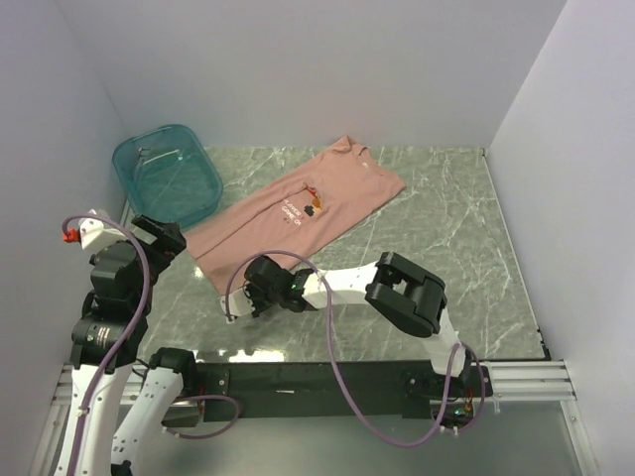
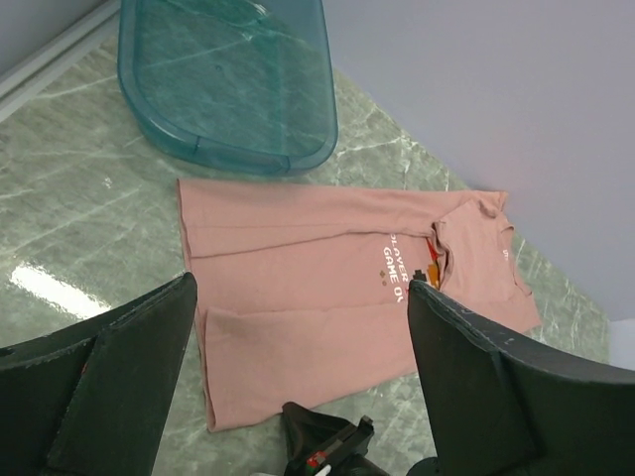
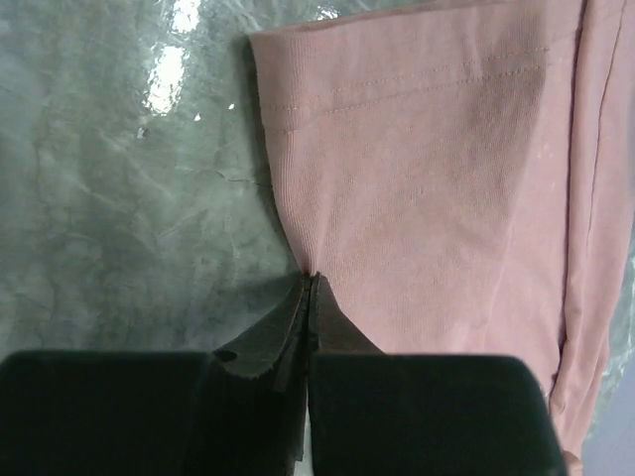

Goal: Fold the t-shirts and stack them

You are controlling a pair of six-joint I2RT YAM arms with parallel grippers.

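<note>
The dusty-pink t-shirt (image 1: 298, 210) lies on the marble table, folded lengthwise into a long strip that runs diagonally from near left to far right. Its chest graphic and white text face up. My right gripper (image 1: 235, 300) is low at the strip's near hem end. In the right wrist view that gripper (image 3: 314, 280) is shut, its tips pinching the side edge of the t-shirt (image 3: 427, 178) near the hem corner. My left gripper (image 1: 159, 236) hovers open at the left, nothing between its fingers. In the left wrist view the left gripper (image 2: 298, 288) frames the t-shirt (image 2: 327, 288) below.
A translucent teal tub (image 1: 169, 178) stands empty at the far left corner, close to the shirt's hem end; it also shows in the left wrist view as the tub (image 2: 228, 79). White walls enclose the table on three sides.
</note>
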